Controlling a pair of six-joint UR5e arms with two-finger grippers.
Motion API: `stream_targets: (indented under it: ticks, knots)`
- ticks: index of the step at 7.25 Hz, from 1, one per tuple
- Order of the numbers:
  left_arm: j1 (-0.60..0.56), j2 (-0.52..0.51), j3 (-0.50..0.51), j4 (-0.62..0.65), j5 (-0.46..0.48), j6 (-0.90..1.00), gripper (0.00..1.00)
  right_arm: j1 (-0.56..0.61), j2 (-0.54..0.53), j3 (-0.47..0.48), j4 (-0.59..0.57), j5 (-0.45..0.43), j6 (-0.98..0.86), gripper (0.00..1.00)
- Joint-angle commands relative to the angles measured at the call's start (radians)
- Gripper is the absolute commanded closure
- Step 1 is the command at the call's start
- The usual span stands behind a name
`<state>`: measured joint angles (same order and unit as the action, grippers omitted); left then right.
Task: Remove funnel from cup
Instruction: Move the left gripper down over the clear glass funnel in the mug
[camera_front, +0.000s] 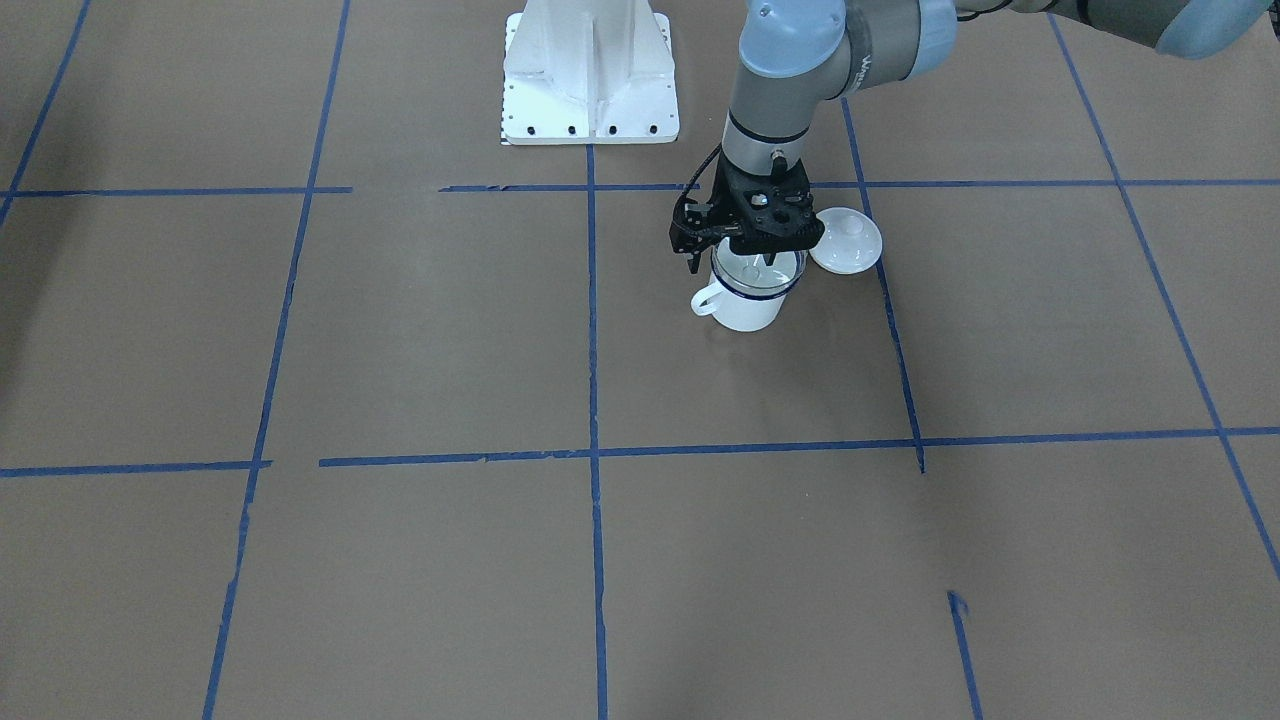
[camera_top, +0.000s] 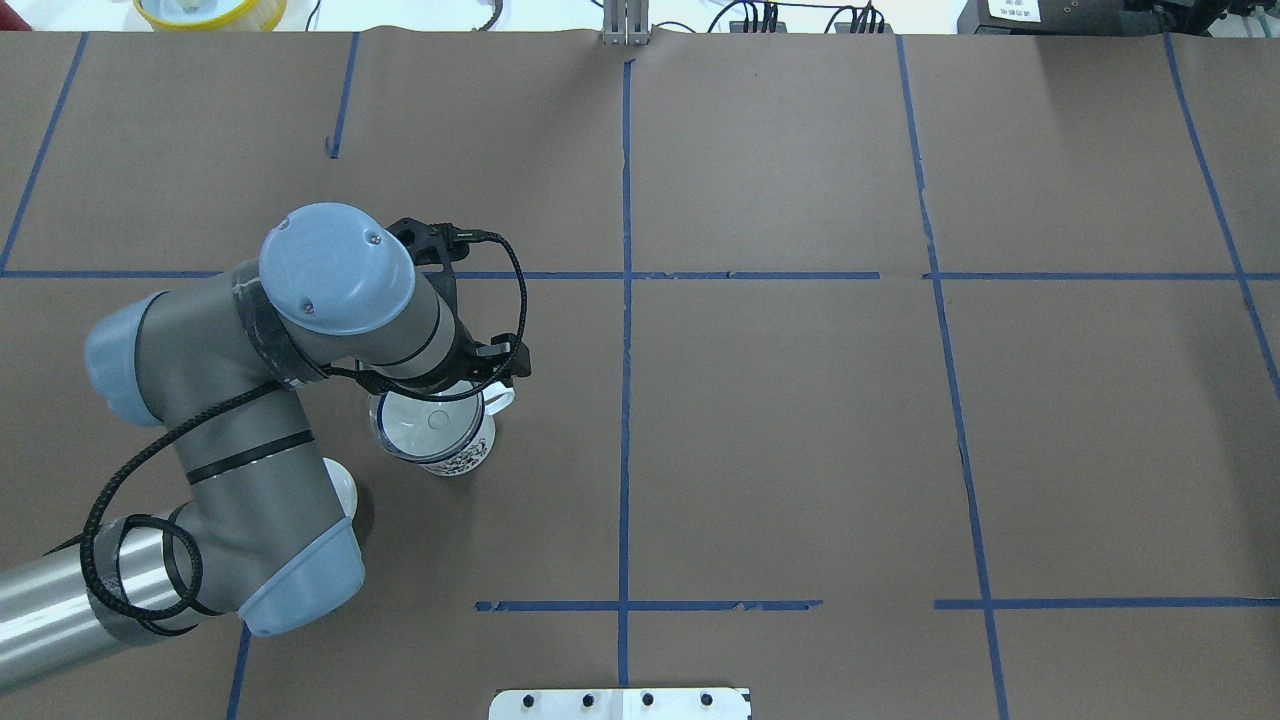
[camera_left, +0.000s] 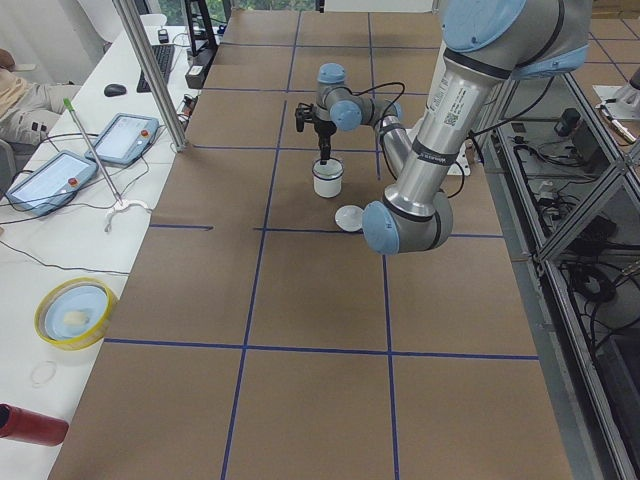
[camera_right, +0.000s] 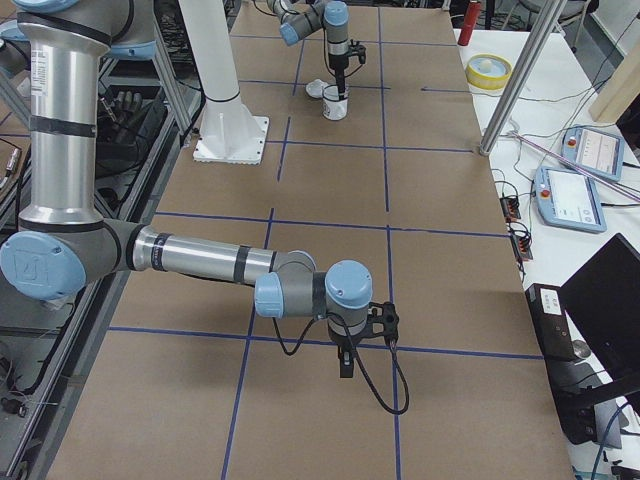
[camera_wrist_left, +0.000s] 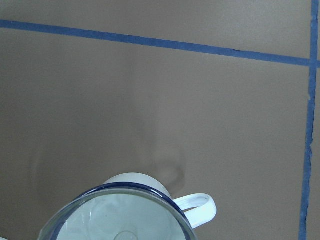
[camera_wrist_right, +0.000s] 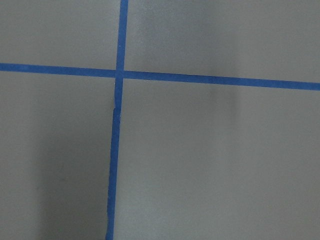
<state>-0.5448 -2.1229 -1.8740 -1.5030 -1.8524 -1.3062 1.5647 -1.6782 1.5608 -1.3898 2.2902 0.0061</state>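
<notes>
The cup (camera_front: 745, 305), a white enamel mug with a dark blue rim, stands upright on the brown table, its handle toward the front-facing view's left. The clear funnel (camera_front: 760, 272) sits in its mouth; both also show in the overhead view, the cup (camera_top: 462, 455) and the funnel (camera_top: 425, 422). My left gripper (camera_front: 752, 252) hangs straight down right over the funnel, fingertips at rim height. Its fingers are wide open, so they grip nothing. The left wrist view shows the funnel's rim (camera_wrist_left: 120, 192) at the bottom edge. My right gripper (camera_right: 345, 362) points down over bare table far away; it is open.
A white domed lid with a knob (camera_front: 846, 240) lies on the table beside the cup, toward the robot's left. The white robot base (camera_front: 590, 70) stands behind. A yellow dish (camera_left: 75, 312) and tablets lie on the side bench. Blue tape lines cross the table.
</notes>
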Motion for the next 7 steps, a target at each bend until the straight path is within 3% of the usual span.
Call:
stream_targets:
  ticks: [1,2,3,4,5,7]
  knots:
    - [0.003,-0.008,0.009,0.001,0.004,-0.001,0.07,0.000,0.000,-0.001,0.000,0.000,0.000,0.00]
    - [0.005,-0.009,0.007,0.001,0.004,-0.001,0.12,0.000,0.000,-0.001,0.000,0.000,0.000,0.00]
    - [0.019,-0.009,0.007,0.001,0.004,-0.004,0.33,0.000,0.000,-0.001,0.000,0.000,0.000,0.00]
    - [0.019,-0.009,0.006,0.003,0.004,-0.004,0.70,0.000,0.000,-0.001,0.000,0.000,0.000,0.00]
    - [0.019,-0.008,-0.005,0.010,0.002,-0.004,1.00,0.000,0.000,-0.001,0.000,0.000,0.000,0.00]
    - [0.017,-0.009,-0.022,0.036,0.002,-0.004,1.00,0.000,0.000,-0.001,0.000,0.000,0.000,0.00]
